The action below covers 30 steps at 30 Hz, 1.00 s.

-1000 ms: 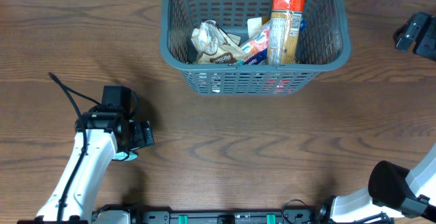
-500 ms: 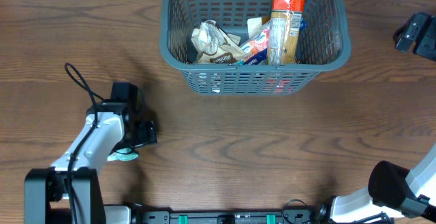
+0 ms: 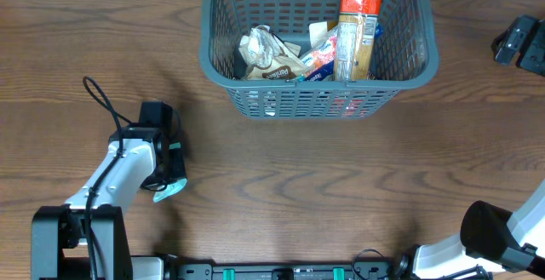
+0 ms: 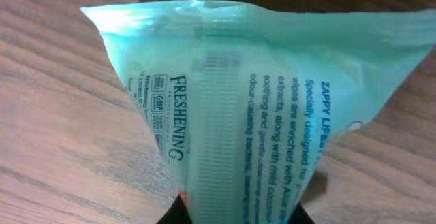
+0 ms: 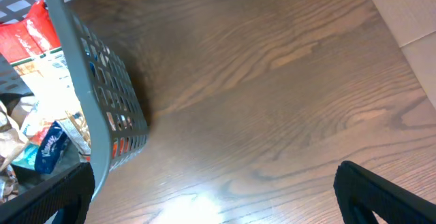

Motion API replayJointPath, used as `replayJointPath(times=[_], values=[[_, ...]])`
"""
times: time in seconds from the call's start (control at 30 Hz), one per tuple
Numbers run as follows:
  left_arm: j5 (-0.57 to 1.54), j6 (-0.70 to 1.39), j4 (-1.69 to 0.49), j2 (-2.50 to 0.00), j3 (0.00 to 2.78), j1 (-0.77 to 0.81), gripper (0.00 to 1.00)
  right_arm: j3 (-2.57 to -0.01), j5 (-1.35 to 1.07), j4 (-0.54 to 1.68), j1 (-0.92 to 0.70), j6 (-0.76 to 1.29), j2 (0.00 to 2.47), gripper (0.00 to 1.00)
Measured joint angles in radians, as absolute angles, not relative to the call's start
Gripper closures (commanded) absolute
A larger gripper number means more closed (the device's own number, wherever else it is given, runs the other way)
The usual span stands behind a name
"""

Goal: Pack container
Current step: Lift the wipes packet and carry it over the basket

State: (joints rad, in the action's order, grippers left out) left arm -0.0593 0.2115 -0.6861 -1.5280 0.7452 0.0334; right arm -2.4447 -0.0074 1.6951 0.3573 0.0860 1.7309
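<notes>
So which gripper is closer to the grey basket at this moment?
Left. The right gripper hangs open high above the table, to the right of the basket. The left gripper sits off its near left corner, closer, shut on a teal packet.

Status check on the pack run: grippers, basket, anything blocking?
Left gripper shut on teal wipes packet. Right gripper open, empty, right of container. Container already holds snack packets; nothing visible between it and the wipes packet.
</notes>
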Motion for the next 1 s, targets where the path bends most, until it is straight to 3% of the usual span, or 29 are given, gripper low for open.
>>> replayJointPath(times=[0.43,1.0], values=[[-0.059,0.212,-0.737,-1.492,0.807,0.034,0.94,-2.445,-0.008,1.695,0.357,0.086,1.731,0.01],[-0.056,0.221,-0.749,-0.986,1.169,0.035,0.94,-2.445,-0.008,1.695,0.358,0.086,1.731,0.01]])
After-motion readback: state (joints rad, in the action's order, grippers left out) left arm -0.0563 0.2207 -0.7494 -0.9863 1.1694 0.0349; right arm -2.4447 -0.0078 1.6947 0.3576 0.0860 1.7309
